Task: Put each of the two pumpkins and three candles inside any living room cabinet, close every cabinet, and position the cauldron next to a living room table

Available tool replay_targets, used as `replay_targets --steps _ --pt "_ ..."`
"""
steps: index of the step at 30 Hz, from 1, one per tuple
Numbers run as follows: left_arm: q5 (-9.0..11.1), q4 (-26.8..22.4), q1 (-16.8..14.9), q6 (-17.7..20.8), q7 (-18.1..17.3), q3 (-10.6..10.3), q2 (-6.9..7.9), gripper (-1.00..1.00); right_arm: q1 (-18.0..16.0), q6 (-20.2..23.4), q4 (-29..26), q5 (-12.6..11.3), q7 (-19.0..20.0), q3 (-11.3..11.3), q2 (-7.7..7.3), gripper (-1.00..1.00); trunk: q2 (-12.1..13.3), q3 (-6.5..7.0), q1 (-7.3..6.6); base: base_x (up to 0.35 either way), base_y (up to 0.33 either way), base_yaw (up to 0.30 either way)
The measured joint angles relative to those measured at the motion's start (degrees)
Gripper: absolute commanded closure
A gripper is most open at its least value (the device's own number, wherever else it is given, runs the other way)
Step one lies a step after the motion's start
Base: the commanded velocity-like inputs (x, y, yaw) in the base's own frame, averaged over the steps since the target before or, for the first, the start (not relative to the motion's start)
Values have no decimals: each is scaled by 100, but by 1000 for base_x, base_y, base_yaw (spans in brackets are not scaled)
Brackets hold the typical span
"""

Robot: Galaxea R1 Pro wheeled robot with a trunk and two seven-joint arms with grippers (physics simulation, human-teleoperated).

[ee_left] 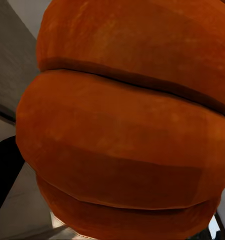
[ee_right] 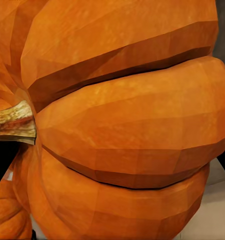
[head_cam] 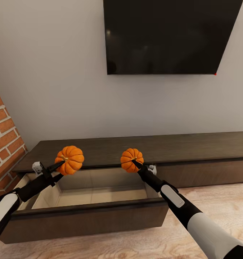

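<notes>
Two pumpkins are up in the air here, one on each arm, both held over the open drawer (head_cam: 89,196) of the long dark cabinet (head_cam: 179,145). The left gripper (head_cam: 60,166) is clamped on the left pumpkin (head_cam: 70,159), which sits above the drawer's back left corner, and the right gripper (head_cam: 135,164) is clamped on the right pumpkin (head_cam: 132,159), above the drawer's back right part, close to the cabinet's top edge. From the head camera the fingertips are hard to read, dark tips pressed against orange, with much of each gripper hidden behind its pumpkin. At the left wrist the orange ribs of the pumpkin (ee_left: 127,125) crowd the lens, leaving a dark sliver of a finger (ee_left: 5,172) at one edge and scraps of pale surface. At the right wrist, same story: the pumpkin (ee_right: 127,120) up close, its brownish stem (ee_right: 12,122) poking in from the edge, the fingers themselves showing only as dark parts at the left and right edges. The drawer stands pulled well out, its pale interior visible, though the near left corner is covered by the left forearm. Above the cabinet hangs a dark television (head_cam: 168,36), cut off at the top, and a brick wall (head_cam: 4,144) runs out of frame at the left.
</notes>
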Motion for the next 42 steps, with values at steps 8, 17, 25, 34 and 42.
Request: replay_targets --steps 8,17,25,34,42 --pt "293 1 0 -10 30 4 -8 100 -1 -2 -5 25 -16 5 0 100 0 0 0 0 0 0" --pt "392 -142 -82 20 191 -31 -100 100 -124 114 -54 276 -285 52 47 100 0 0 0 0 0 0" --pt "317 -1163 -681 -23 3735 -4 -1208 100 -1014 989 -58 499 -1450 27 60 100 1 1 0 0 0 0" --pt "344 -1683 -870 -23 4934 -7 -1268 100 -1362 1418 -71 467 -1845 41 62 100 0 1 0 0 0 0" --pt "231 -1740 -1282 -25 6212 -4 -1258 100 -1721 1858 -63 470 -2009 46 61 100 0 2 -1 0 0 0"
